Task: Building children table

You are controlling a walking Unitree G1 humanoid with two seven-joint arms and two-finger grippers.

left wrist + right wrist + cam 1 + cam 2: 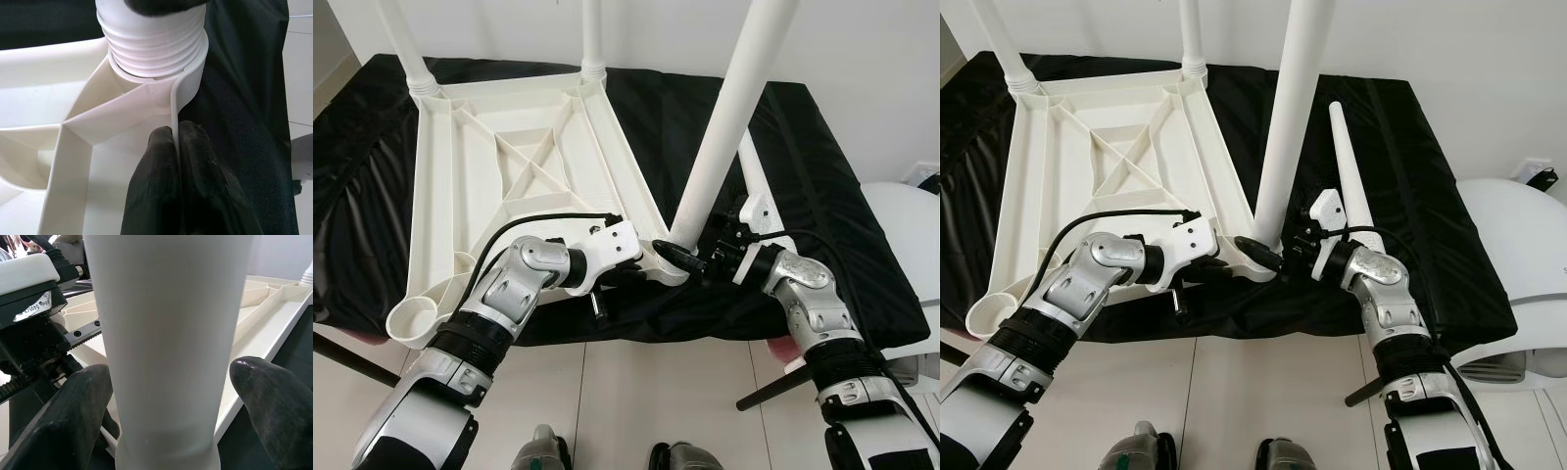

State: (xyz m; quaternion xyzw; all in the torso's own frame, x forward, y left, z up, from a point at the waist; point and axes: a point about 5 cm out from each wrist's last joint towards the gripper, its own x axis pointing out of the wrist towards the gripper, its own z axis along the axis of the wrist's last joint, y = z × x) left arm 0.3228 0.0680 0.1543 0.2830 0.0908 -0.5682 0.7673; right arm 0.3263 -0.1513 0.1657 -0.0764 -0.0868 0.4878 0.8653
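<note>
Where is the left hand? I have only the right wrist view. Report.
Observer: The left hand is shut on the table's thin rim, right beside the socket that holds the leg. The right hand is at that leg's base.
Operator: Tell me how the leg is seated.
Observer: Its threads show above the socket, so it looks not fully screwed in.
Operator: Now list what is left to fit.
Observer: A spare leg lies on the black cloth beyond the right hand, and the near-left socket is empty.
</note>
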